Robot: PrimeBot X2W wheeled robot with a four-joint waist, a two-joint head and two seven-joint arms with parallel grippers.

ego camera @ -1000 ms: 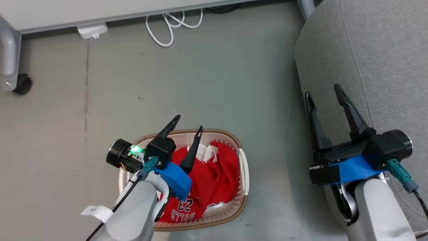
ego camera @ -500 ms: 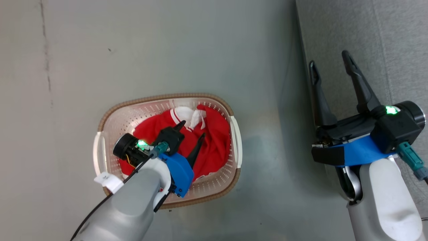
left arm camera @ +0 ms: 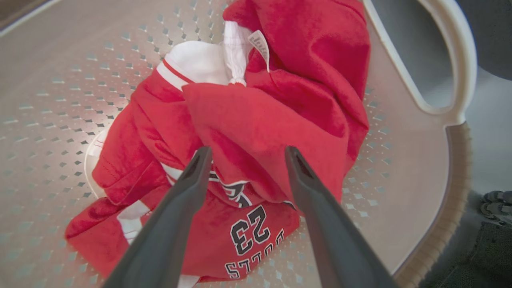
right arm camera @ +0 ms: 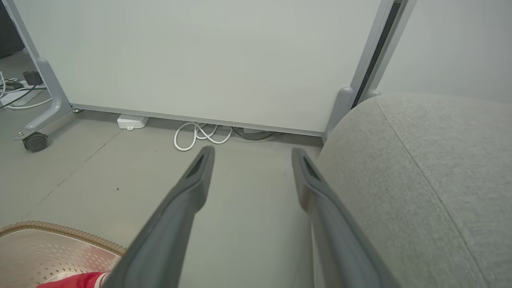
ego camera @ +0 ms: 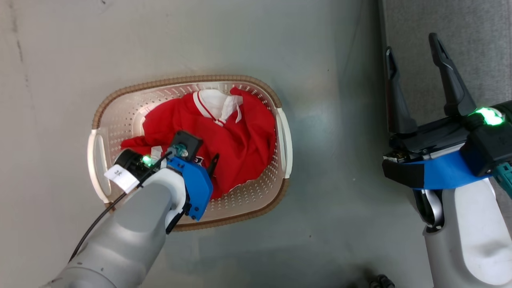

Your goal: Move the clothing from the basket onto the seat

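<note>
Now my left pincer hangs wide open inside the basket, holding nothing. Its tips sit just over the clothing; I cannot tell whether they touch the cloth. The red heap lies straight ahead of my fingers. A thick fold rises between the tips, the number 23 shows nearer my wrist, and the white collar lies beyond the tips.

To do this grasp well, I should sink so that both tips straddle that raised fold, then close on a full bunch of cloth, not on one thin layer that may slip out. The tips should stop short of the perforated floor. The garments look tangled, so I judge a slow, straight lift is best, with the hem clear of the rim before I swing sideways.

My right pincer is equally wide open and empty. It hangs over the floor, and the seat is just beside its right finger, where the cloth must go.
</note>
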